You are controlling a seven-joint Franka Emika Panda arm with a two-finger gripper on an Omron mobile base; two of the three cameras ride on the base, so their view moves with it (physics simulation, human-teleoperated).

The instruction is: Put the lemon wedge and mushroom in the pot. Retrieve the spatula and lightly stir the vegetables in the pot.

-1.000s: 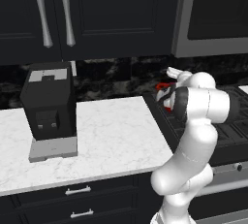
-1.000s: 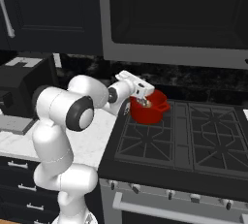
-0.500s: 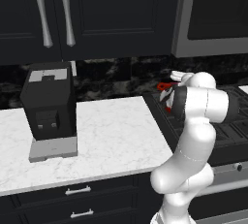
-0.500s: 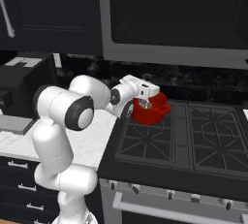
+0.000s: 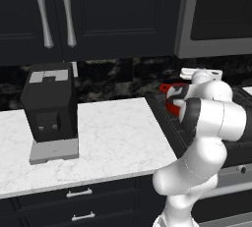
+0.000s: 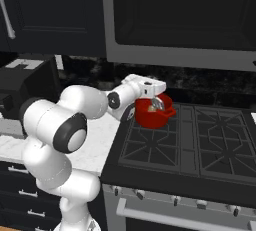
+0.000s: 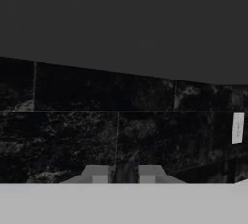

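Spatula (image 6: 157,104) head-down, steeply tilted in pot (image 6: 152,114)

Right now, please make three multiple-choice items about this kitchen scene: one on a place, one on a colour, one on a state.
1. Where does the pot stand?
A. on the stove's rear left burner
B. on the marble counter
C. inside a drawer

2. Which colour is the pot?
A. blue
B. red
C. white

3. How is the claw?
A. wide open
B. shut
C. folded under the base

Answers: 1 A, the right base view shows it on the grate; 2 B, it is bright red; 3 B, its fingertips stand close together in the hand view.
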